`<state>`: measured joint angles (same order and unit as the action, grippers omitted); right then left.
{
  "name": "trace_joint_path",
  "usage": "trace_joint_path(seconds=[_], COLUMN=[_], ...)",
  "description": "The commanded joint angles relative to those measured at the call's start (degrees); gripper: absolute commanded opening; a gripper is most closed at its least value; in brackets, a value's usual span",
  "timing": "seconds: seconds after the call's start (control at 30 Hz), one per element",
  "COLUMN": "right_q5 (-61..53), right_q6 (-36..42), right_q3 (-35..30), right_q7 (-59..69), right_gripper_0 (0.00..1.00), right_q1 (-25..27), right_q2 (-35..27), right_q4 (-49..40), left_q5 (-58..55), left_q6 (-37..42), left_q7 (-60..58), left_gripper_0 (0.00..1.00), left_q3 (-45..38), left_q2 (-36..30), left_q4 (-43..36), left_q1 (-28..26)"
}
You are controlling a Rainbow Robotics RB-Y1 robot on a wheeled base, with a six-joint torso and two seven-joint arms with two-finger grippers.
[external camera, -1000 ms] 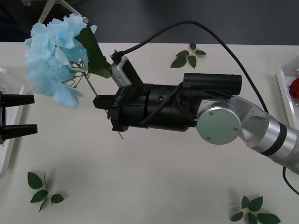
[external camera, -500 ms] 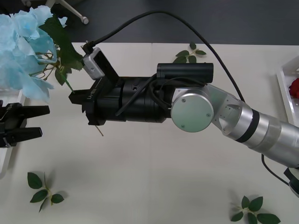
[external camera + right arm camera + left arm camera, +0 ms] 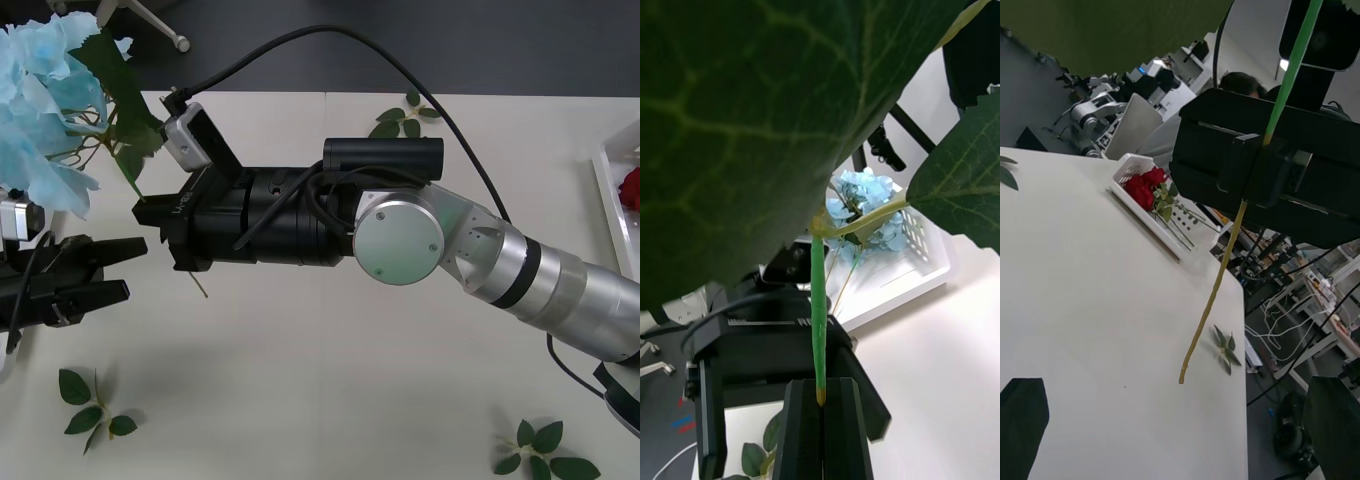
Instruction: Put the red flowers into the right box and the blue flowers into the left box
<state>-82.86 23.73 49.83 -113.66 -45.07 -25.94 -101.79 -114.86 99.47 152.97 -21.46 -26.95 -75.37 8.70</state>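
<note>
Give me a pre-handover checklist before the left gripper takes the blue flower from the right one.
1. Right gripper shut on the stem of the blue flowers: ok, the right wrist view shows the fingers clamped on it.
2. Left gripper open to receive: ok.
3. Free stem below the grasp: ok, a long tail hangs down.
4. Left gripper lined up on that stem: cannot tell.
5. Left box ready: ok, it already holds blue flowers.
6. Red flowers in the right box: ok.

Blue flowers [image 3: 45,100] raised at left, red flowers [image 3: 1146,187] boxed
</note>
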Motion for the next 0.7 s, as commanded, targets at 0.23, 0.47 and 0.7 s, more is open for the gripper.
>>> trace_joint_path(seconds=[0.23,0.47,0.7], right_q5=[-0.29,-0.29,-0.29], right_q6=[-0.44,-0.44,-0.44], right_q3=[-0.08,-0.08,-0.08], right_q7=[-1.39,-1.39,-1.39], right_gripper_0=[0.0,0.0,0.0], right_q1=[-1.77,-1.77,-1.77], right_q2=[0.8,0.8,0.8], right_q4=[-1.13,-1.13,-1.13], left_q5=[3.51,5.7,5.97], left_q6=[0.02,-0.33,-0.86], left_q7=[2.03,2.03,2.03], left_gripper_0=[1.0,1.0,0.45], left_q3=[1.33,1.59,2.91], left_q2=[3.92,7.79,9.37], left_q4=[-0.74,-0.74,-0.74], left_q1=[3.96,5.1,5.63])
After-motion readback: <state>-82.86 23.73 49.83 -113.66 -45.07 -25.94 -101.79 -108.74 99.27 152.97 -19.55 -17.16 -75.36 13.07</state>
